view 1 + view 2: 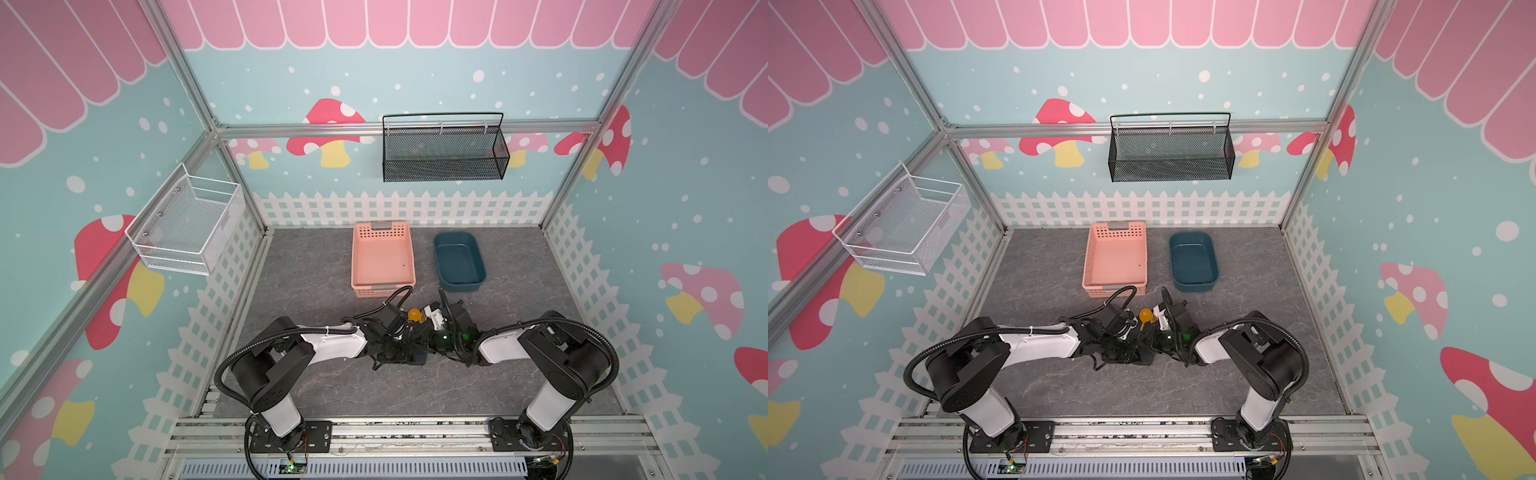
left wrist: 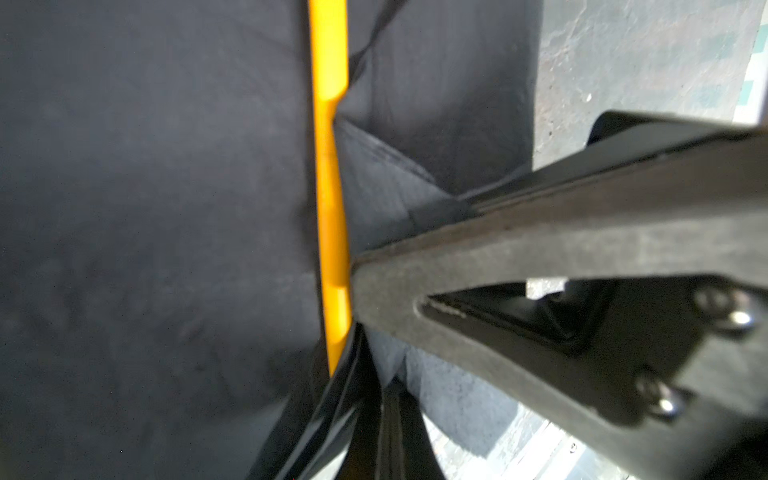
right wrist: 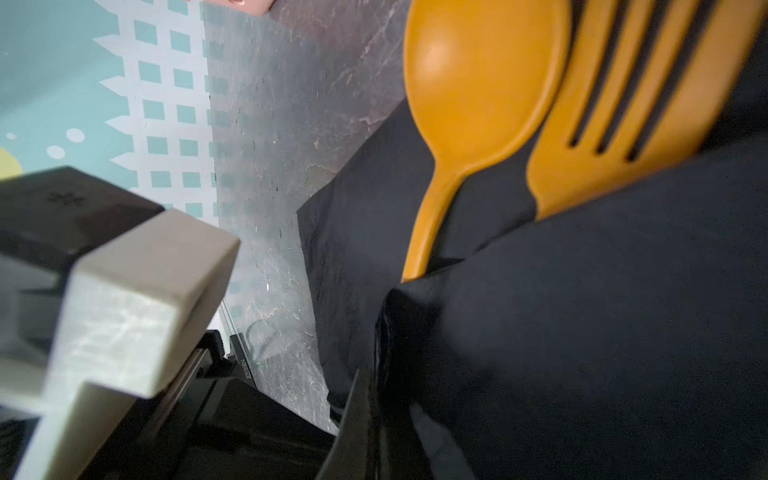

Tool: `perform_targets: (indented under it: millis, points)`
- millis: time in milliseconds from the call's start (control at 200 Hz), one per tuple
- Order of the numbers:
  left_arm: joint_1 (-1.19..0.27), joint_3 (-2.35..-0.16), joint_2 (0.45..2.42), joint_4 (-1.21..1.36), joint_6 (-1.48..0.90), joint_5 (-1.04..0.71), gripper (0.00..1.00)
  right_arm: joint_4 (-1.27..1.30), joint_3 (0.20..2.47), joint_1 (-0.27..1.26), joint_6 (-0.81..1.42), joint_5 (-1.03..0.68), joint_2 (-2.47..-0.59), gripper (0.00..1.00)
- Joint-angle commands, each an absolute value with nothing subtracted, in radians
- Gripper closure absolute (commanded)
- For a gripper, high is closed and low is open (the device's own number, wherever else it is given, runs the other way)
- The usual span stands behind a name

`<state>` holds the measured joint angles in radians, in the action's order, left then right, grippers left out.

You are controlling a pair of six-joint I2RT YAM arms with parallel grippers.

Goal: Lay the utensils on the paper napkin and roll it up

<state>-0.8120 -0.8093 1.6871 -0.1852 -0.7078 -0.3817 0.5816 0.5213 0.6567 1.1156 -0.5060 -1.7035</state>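
Left wrist view: the left gripper is closed, pinching a napkin fold beside a yellow utensil (which one, I cannot tell). Closed too, the right gripper pinches the folded napkin, which covers the handles of spoon and fork, on the table near the basket.

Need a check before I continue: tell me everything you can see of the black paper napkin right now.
The paper napkin is a thin, matte black sheet, softly creased, lying on the grey tabletop. One flap is folded over the handles of the spoon and fork; the bowl and tines stick out past its edge. The shut left gripper and right gripper each appear to pinch a fold of it. It is not yet a tight roll.
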Motion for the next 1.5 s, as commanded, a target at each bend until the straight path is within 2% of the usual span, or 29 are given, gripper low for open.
perform_targets:
  millis: [0, 340, 685, 1496]
  points:
    - [-0.809, -0.795, 1.697, -0.176, -0.725, -0.388, 0.96, 0.673, 0.498, 0.666, 1.157, -0.505, -1.724, 0.99]
    - [-0.810, -0.772, 1.631, -0.194, -0.742, -0.369, 0.96, 0.693, 0.479, 0.666, 1.162, -0.475, -1.684, 0.99]
    - [-0.819, -0.770, 1.672, -0.191, -0.750, -0.387, 0.98, 0.724, 0.474, 0.666, 1.163, -0.463, -1.657, 0.99]
    - [-0.825, -0.775, 1.648, -0.189, -0.750, -0.379, 0.97, 0.868, 0.452, 0.667, 1.184, -0.506, -1.805, 0.99]
